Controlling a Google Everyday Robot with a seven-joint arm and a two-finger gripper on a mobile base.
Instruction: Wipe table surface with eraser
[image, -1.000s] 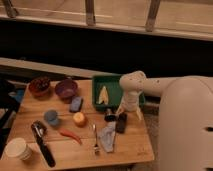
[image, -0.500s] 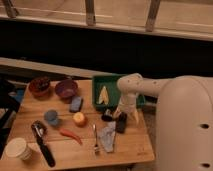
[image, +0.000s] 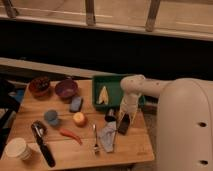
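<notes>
No legible text, no labels or brands — no numbers, no signs

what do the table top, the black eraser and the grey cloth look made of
The table surface looks like wood: light tan, matte, with faint plank lines. The eraser is a dull black block, perhaps felt or foam; the look leaves it open. The grey cloth seems soft fabric, judging by its rumpled folds. The pincer is down at the eraser, beside the cloth.

The gripper (image: 122, 118) has lowered a little, it seems, onto the eraser (image: 123, 126) near the right edge of the tabletop (image: 136, 144).
</notes>
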